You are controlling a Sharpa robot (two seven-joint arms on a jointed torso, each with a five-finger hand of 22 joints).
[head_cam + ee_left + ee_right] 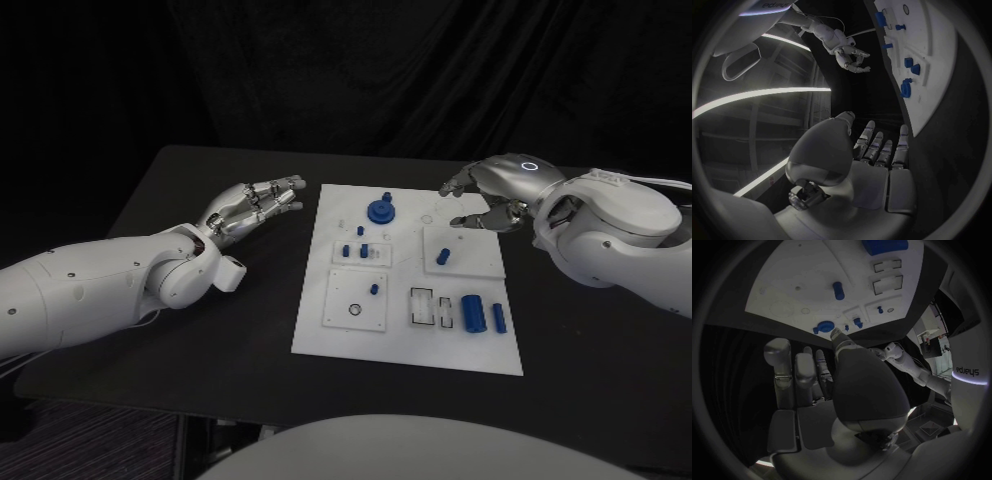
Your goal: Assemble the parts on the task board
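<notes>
A black counter under dark drapes carries the white board. My right hand hovers over the board's far right corner, fingers curled loosely, holding nothing. The short blue peg stands upright just nearer than it, so that hand is closer. My left hand hovers open over the counter, left of the board. My right wrist view shows the peg beyond my fingertips, and the two rectangular slots.
</notes>
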